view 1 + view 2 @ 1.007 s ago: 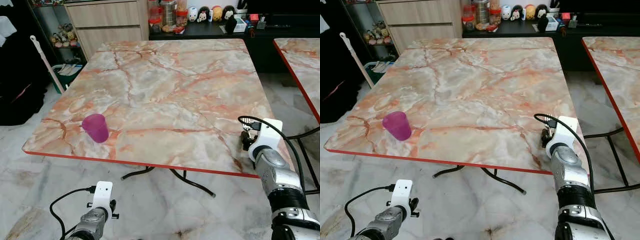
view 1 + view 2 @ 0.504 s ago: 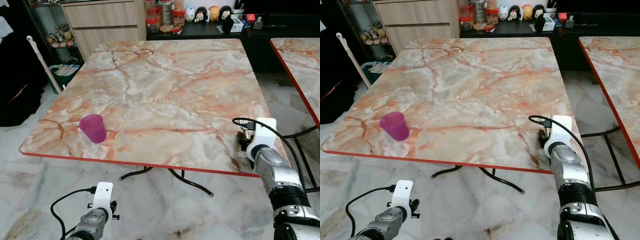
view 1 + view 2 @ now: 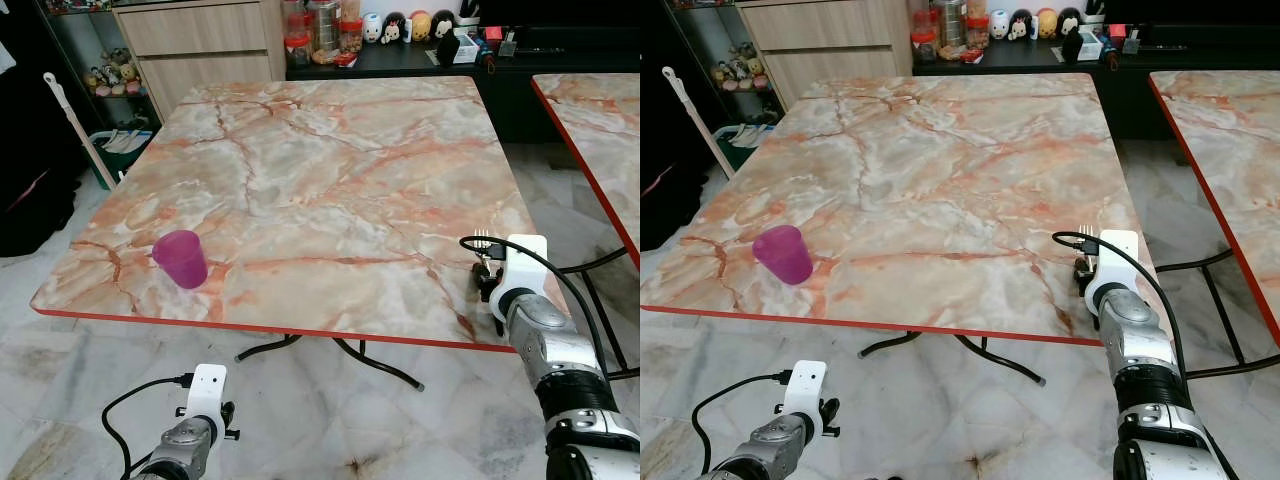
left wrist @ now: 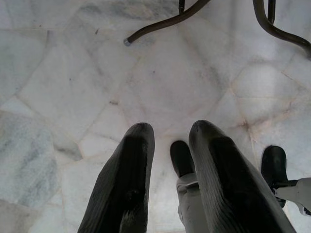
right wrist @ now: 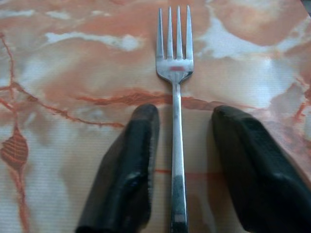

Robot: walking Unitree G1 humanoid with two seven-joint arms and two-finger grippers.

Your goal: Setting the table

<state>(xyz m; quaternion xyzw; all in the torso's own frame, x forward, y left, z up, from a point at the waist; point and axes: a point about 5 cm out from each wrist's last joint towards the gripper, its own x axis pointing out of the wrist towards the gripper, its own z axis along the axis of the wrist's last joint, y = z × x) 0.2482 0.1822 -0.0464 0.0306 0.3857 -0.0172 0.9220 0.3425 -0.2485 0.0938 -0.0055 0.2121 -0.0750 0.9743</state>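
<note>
Marble-pattern tabletop (image 3: 330,180): large, red-edged, mostly bare. Second, similar one at right, well apart.

Right end effector (image 5: 181,160): low over near right corner of tabletop, fingers parted, straddling fork handle without gripping; judged released.

Left end effector (image 4: 170,150): hangs idle below tabletop edge, over floor; fingers slightly apart, holding nothing.

Purple cup (image 3: 181,258): upright, near left front edge.

Fork (image 5: 175,97): lies flat on tabletop, tines pointing away from robot.

Progress: cup and fork placed, well apart. No plate, no other cutlery; setting judged early stage.

Marble table (image 3: 340,170); purple cup (image 3: 181,258) near-left; fork (image 5: 175,111) near-right edge
</note>
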